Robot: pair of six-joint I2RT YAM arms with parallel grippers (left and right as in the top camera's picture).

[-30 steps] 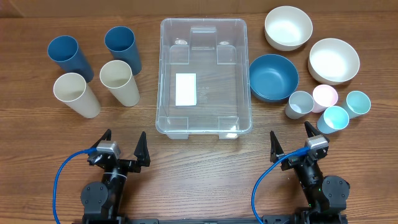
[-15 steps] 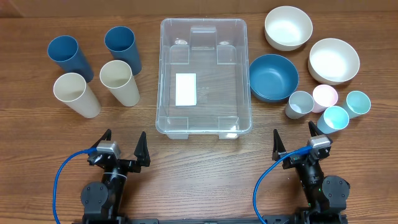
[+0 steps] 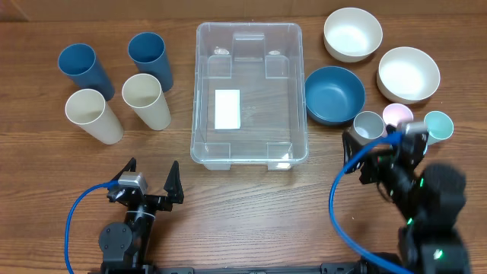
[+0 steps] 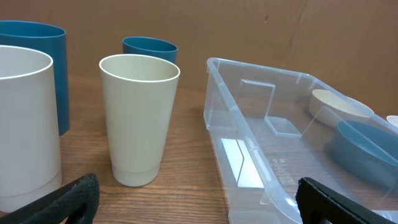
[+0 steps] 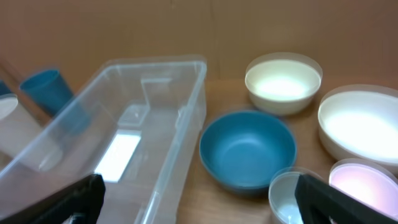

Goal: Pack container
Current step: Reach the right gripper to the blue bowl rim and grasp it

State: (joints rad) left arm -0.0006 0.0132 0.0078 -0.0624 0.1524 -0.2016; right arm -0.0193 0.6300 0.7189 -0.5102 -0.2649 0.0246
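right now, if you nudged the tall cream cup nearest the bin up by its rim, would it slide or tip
Probably tip: the cream cup is tall, narrows to a small base, and stands empty, so it is likely light. A push low down would more likely slide it.

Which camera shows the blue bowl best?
The overhead view: the blue bowl is whole and sharp, beside the container. The right wrist view shows it close but blurry. The left wrist view shows only part, through the container's clear wall.
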